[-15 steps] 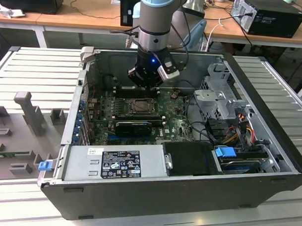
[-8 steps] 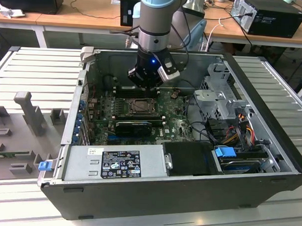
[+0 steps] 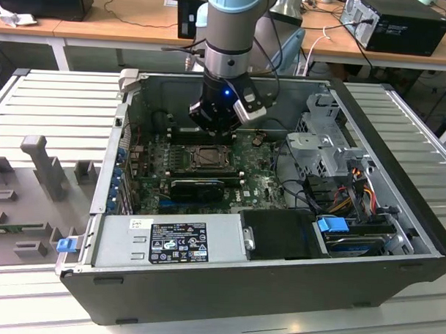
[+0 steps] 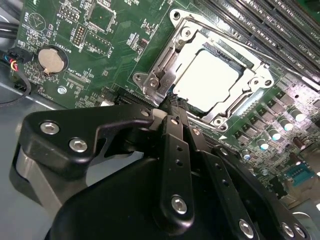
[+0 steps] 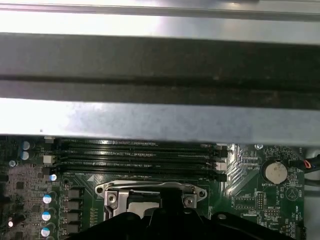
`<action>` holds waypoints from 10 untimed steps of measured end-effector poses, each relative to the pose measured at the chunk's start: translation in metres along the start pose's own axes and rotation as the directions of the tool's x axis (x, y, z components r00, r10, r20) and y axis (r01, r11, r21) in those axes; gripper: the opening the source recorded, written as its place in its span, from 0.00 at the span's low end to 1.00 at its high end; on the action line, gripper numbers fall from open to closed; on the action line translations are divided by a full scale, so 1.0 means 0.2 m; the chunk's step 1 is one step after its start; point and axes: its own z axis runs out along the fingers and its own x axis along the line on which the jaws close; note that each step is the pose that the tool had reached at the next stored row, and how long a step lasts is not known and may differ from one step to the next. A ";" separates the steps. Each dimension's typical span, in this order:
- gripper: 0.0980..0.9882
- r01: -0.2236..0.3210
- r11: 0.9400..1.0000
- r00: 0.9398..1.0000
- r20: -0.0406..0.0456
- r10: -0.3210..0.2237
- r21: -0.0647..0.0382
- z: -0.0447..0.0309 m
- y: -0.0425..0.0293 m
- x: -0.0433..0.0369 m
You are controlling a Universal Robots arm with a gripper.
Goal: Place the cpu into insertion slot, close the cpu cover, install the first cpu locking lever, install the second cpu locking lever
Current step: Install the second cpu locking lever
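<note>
1. CPU (image 4: 210, 82) work sits deep inside an open computer case (image 3: 397, 217) lying on its side on a ribbed tabletop (image 3: 57, 102); the case's near wall is fully in view above the exterior view's lower edge.
2. Green motherboard (image 4: 115, 55) covers the case floor, its far side hidden under the arm (image 3: 229, 35) in the exterior view.
3. Black gripper (image 4: 172, 112) hangs low over the board, just beside the socket; its fingers look drawn together, with nothing visibly between them, and the near socket edge is in plain view from outside.
4. Insertion slot (image 3: 209, 158) lies below the gripper, small and hard to make out from outside.
5. CPU cover (image 4: 187, 47) lies flat over the socket, framing the chip.
6. The CPU's pale top shows through the cover's window in the second wrist view.
</note>
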 end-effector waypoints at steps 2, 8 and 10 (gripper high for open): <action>0.01 0.000 1.000 1.000 0.000 0.000 0.000 -0.012 0.000 0.000; 0.01 0.000 1.000 1.000 0.000 0.000 0.000 -0.113 0.002 -0.001; 0.01 0.000 1.000 1.000 0.000 0.000 0.000 -0.113 -0.004 0.000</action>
